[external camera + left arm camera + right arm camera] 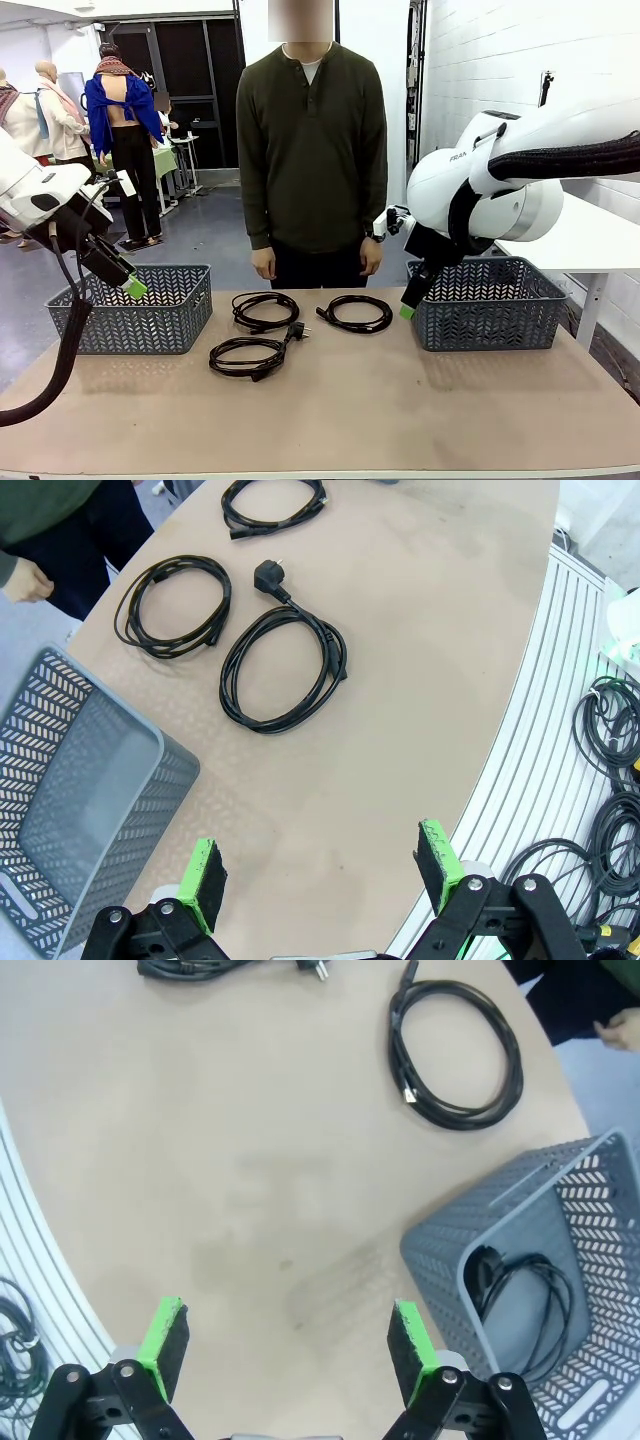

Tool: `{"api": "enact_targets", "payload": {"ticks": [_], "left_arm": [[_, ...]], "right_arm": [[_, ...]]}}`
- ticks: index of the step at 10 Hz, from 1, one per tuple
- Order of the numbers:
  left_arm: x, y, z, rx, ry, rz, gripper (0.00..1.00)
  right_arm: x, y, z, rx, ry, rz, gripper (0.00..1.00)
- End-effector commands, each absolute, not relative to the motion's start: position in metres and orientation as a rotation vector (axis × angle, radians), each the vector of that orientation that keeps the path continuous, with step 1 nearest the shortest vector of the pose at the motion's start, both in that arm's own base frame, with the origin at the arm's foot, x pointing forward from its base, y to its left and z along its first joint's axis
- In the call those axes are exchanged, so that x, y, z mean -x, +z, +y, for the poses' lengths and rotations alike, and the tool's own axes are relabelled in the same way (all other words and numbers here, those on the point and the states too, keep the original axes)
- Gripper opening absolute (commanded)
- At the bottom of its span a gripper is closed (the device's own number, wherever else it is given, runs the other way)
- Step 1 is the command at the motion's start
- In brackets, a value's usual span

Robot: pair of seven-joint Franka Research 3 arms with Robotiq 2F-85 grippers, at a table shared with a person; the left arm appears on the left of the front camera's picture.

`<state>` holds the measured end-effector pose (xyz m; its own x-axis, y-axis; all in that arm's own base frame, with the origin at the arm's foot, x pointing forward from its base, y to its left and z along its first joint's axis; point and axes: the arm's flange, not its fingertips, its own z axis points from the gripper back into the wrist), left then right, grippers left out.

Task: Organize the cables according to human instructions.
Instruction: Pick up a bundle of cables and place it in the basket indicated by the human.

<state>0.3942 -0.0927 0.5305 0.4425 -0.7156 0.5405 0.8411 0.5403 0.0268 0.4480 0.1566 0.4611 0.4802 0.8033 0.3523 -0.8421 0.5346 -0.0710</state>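
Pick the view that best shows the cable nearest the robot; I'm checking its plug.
Left wrist view: the cable lies whole, seen from above, plug clear. Front view flattens it; right wrist view catches its edge and plug.

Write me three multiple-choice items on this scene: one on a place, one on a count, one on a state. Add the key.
1. Where is the cable that lies off the table top?
A. in the right-hand basket
B. in the person's hand
C. on the floor

2. How many coiled cables lie straight on the table?
A. one
B. three
C. five

3. How do the left tool and the right tool stand?
A. both open, holding nothing
B. both shut on a cable
C. one shut on a basket rim

Key:
1 A: the right wrist view shows it coiled inside that basket.
2 B: the front view shows three separate coils.
3 A: in each wrist view the green pads stand wide apart over bare table.
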Motion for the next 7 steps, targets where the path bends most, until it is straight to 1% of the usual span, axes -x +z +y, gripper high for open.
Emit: {"api": "enact_targets", "payload": {"ticks": [1, 7], "left_arm": [[-0.396, 0.5307, -0.0903, 0.283, -0.988, -0.544, 1.0], [-0.396, 0.5307, -0.0903, 0.283, -0.988, -0.544, 1.0]], "right_arm": [[-0.448, 0.4602, 0.1573, -0.116, 1.004, -0.367, 1.0], [-0.448, 0.4602, 0.1573, -0.116, 1.004, -0.367, 1.0]]}}
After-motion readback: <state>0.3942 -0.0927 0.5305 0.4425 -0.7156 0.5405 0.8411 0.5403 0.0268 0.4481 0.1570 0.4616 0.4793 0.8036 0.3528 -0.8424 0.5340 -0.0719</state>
